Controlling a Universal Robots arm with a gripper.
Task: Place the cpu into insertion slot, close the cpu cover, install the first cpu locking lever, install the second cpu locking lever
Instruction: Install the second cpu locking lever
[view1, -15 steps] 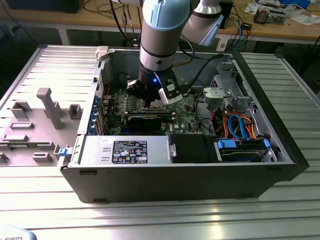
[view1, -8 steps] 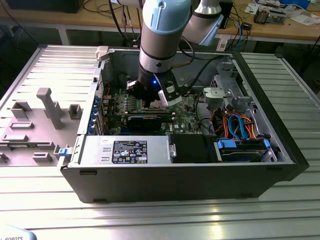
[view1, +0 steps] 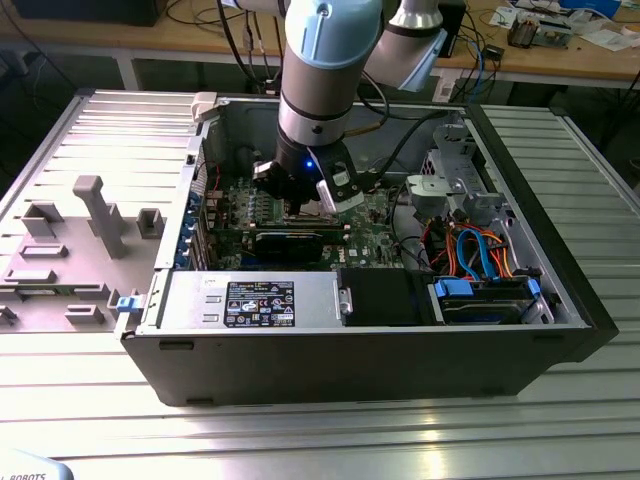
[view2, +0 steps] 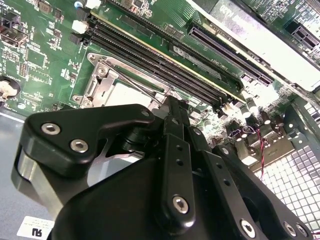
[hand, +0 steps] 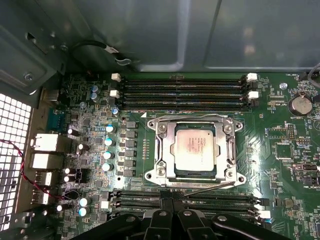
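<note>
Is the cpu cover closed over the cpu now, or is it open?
Closed. In the first wrist view the cpu cover lies flat around the cpu, whose silvery top shows through its window. The gripper is beside the socket.

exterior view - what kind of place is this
Probably a robotics lab or workshop: an opened black desktop computer case lies on a ribbed aluminium table, with a cluttered wooden workbench and cables behind.

The small square cpu (hand: 193, 148) with silvery-grey metal top lies flat in the square metal-framed insertion slot (hand: 165, 172), the thin silvery cpu cover (hand: 170, 150) closed around it (just beyond the fingertips).
</note>
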